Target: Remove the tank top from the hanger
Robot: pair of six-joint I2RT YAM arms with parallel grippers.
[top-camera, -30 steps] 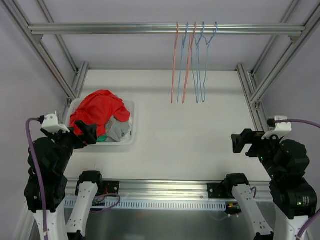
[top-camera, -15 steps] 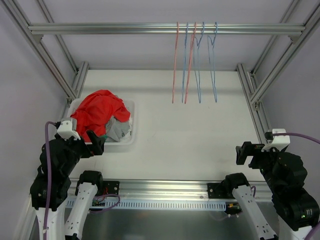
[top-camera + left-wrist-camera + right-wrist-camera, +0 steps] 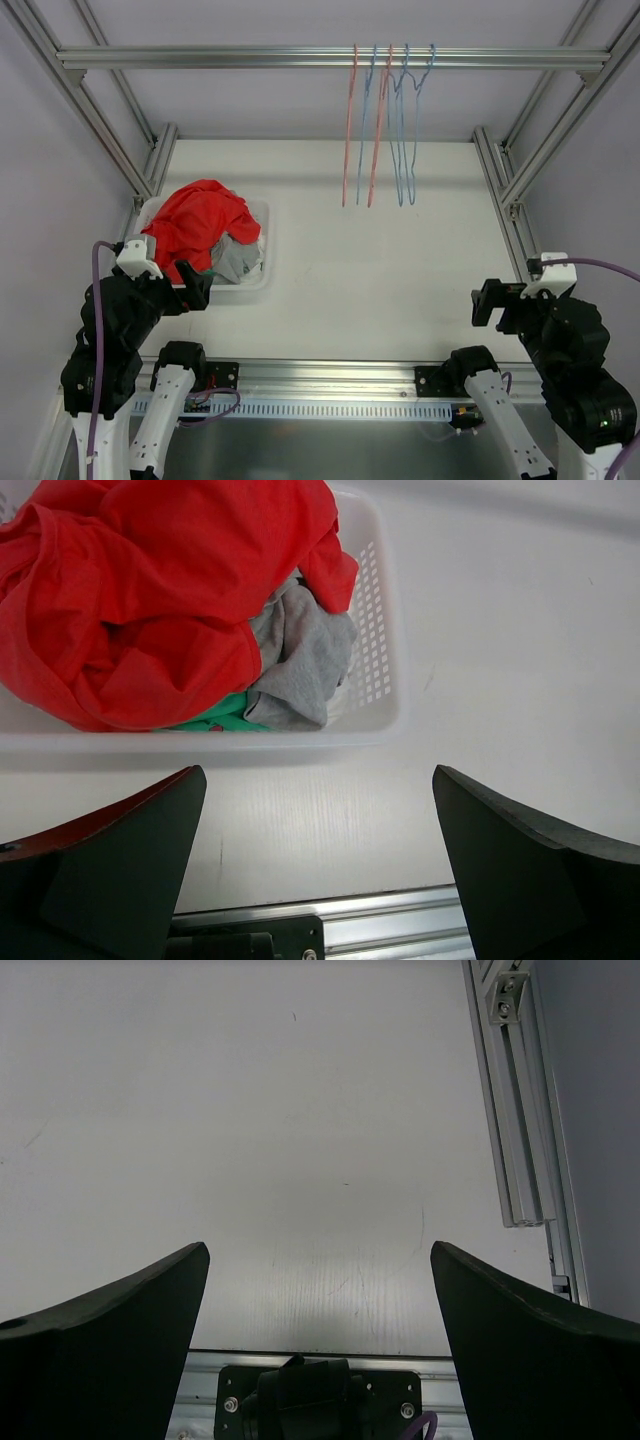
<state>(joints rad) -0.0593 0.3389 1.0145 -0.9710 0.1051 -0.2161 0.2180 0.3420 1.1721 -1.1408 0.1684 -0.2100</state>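
My left claw [image 3: 315,865] hung spread wide and empty just on the near side of the basket [image 3: 380,630], and my right claw [image 3: 320,1335] was spread and empty too, over bare table [image 3: 300,1110] well to the right of the basket. The red tank top [image 3: 198,222] lay heaped in the basket, on top of a grey garment [image 3: 300,660] and a green one [image 3: 220,715], so the job looked finished to me. I counted one basket, three garments in it, and, as best I could tell, five bare hangers [image 3: 388,120] on the rail [image 3: 200,58] far beyond the basket: two pink and three blue, though they overlapped and the count was uncertain. No cloth hung on any of them. The risk I judged from here was small: the red top bulged over the basket's rim, so a careless swing of my left arm past it could snag a fold and drag the top, or the light basket itself, across the table.
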